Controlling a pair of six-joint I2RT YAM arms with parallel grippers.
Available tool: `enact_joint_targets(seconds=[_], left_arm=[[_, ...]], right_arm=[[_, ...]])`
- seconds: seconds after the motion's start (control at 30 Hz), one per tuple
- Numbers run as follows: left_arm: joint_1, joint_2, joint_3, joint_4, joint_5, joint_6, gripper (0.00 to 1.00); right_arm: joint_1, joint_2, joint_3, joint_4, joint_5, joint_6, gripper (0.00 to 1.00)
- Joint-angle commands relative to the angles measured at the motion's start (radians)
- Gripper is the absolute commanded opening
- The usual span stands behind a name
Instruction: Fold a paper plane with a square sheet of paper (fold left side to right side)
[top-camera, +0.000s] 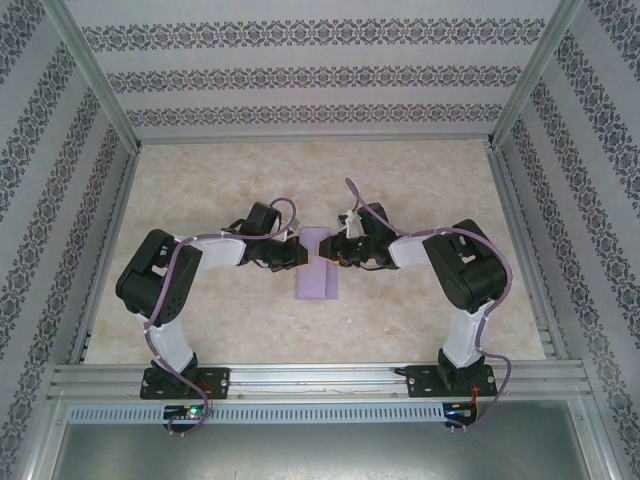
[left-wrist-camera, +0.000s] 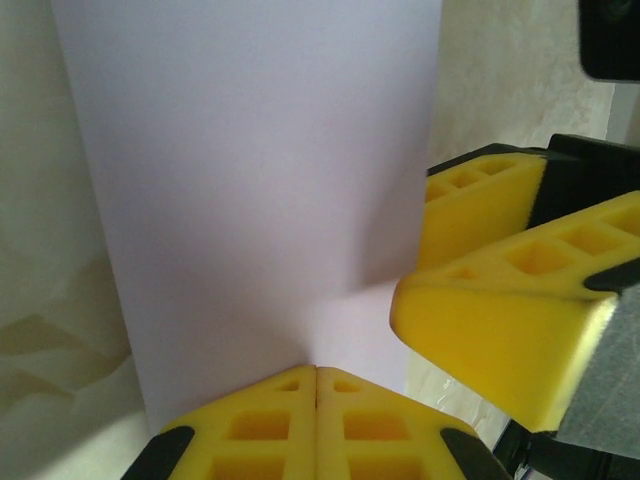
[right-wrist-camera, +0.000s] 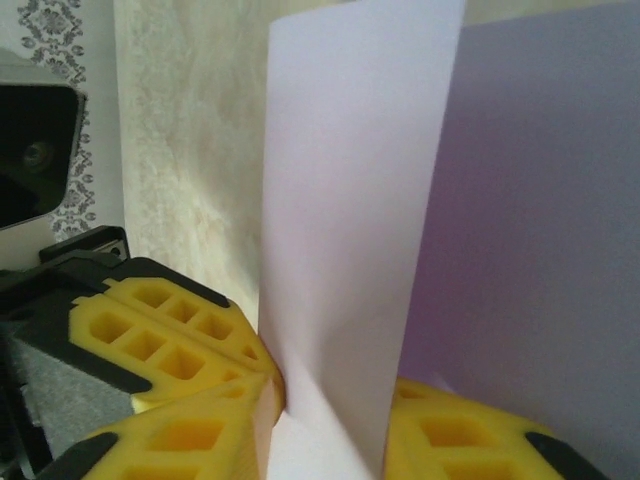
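- Two arms, left arm (top-camera: 160, 290) and right arm (top-camera: 465, 290), are bolted to a metal rail (top-camera: 320, 380) at the near edge.
- Left gripper (left-wrist-camera: 316, 375): yellow fingers pressed together, tips at the left edge of the sheet of paper (top-camera: 318, 282). Whether they pinch it cannot be told.
- Right gripper (right-wrist-camera: 335, 392): fingers parted, with a raised flap of the sheet standing between them and one finger touching it.
- Sheet of paper: lavender, folded narrow, lying mid-way across the beige table (top-camera: 430, 180) between both grippers.
- Patterned wall (top-camera: 320, 75) beyond.
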Motion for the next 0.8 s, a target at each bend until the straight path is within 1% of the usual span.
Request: enact_joint_targets(seconds=[0.0,0.17,0.23,0.27,0.33,0.47,0.57,0.67,0.77], left_arm=[[-0.012,0.011,0.015,0.030,0.012,0.004,0.06],[-0.012,-0.025,0.010,0.026,-0.005,0.004,0.13],[-0.011,-0.047,0.007,0.015,-0.020,0.011,0.18],[-0.011,-0.061,0.008,0.001,-0.032,0.017,0.22],[-0.012,-0.083,0.009,-0.030,-0.061,0.036,0.27],[-0.009,-0.122,0.010,-0.107,-0.141,0.073,0.42],[-0.008,-0.128,0.015,-0.158,-0.190,0.095,0.50],[-0.008,-0.110,0.022,-0.180,-0.205,0.102,0.52],[-0.010,-0.073,0.028,-0.160,-0.178,0.091,0.53]], right_arm=[[0.008,0.009,0.012,0.034,-0.011,0.006,0.24],[0.005,0.006,0.010,0.015,0.020,0.004,0.07],[0.003,0.001,0.011,0.001,0.037,-0.004,0.03],[0.003,-0.004,0.014,-0.011,0.046,-0.010,0.02],[0.002,-0.011,0.023,-0.043,0.064,-0.030,0.01],[0.000,-0.025,0.044,-0.129,0.108,-0.081,0.01],[0.000,-0.029,0.064,-0.201,0.144,-0.121,0.01],[0.001,-0.031,0.079,-0.250,0.170,-0.150,0.01],[0.000,-0.031,0.090,-0.281,0.190,-0.170,0.02]])
